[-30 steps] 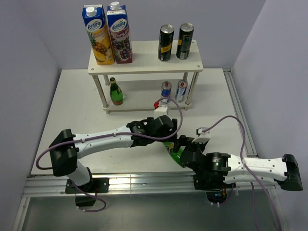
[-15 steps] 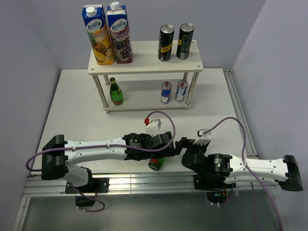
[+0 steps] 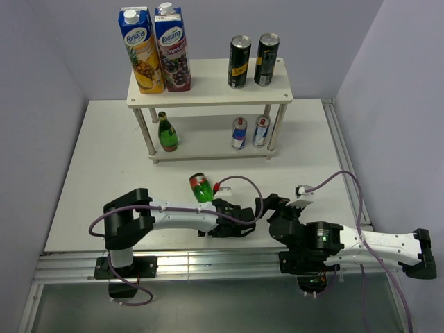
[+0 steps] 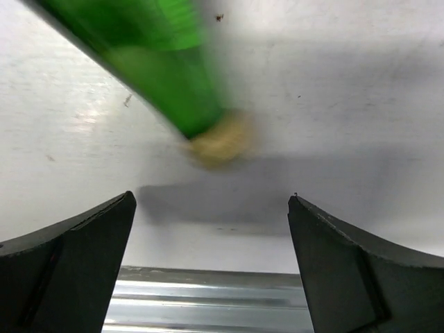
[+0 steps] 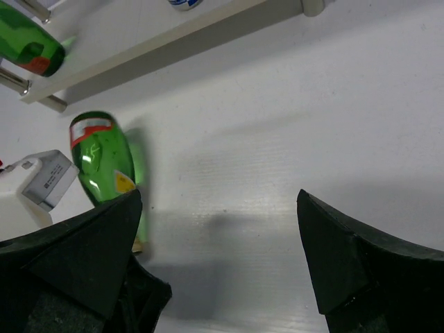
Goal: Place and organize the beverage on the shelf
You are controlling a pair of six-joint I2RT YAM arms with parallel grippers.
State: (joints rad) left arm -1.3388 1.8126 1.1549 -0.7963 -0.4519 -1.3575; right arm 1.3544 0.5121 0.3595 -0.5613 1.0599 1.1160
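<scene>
One green bottle [image 3: 200,187] is seen lying on its side on the table [image 3: 97,173] in front of the shelf [image 3: 208,97], gripped by nothing. The left gripper [image 4: 210,202] is spread wide just short of the gold top [image 4: 218,144] (blurred in the wrist view). The right gripper [image 5: 216,200] is likewise spread and empty, in front of the shelf's right half. On the shelf's lower board the other green bottle [image 3: 166,132] is stood at the left and the silver-blue cans [image 3: 239,133] at the right. The dark cans [image 3: 239,62] and juice cartons [image 3: 142,52] are stood on its top board.
</scene>
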